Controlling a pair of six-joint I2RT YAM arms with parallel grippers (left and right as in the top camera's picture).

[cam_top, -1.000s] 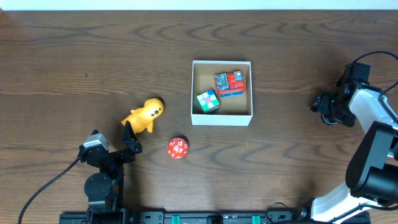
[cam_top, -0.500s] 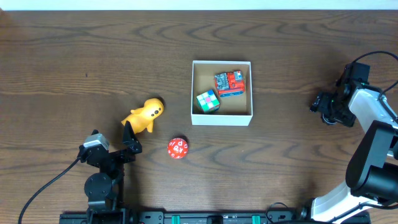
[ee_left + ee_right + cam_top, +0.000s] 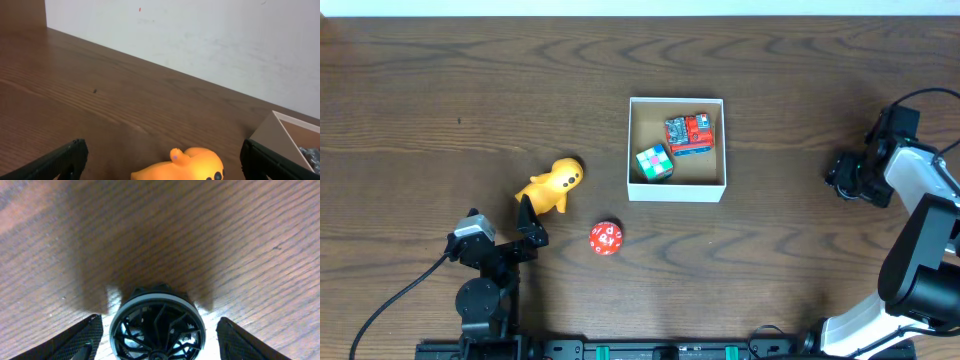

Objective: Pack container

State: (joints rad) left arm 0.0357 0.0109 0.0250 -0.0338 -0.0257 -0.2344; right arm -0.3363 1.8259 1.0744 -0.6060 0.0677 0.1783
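Only the right wrist view shows a black wheel (image 3: 157, 325) between its fingers (image 3: 75, 339).

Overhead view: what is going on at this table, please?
Two robot arms are at a table with toys and a container. A coloured cube and a red-blue toy already lie inside. A yellow duck and a red round toy lie on the table outside it. The left gripper is open, raised beside the duck. The right gripper, far to the side, stands open around a black round part.
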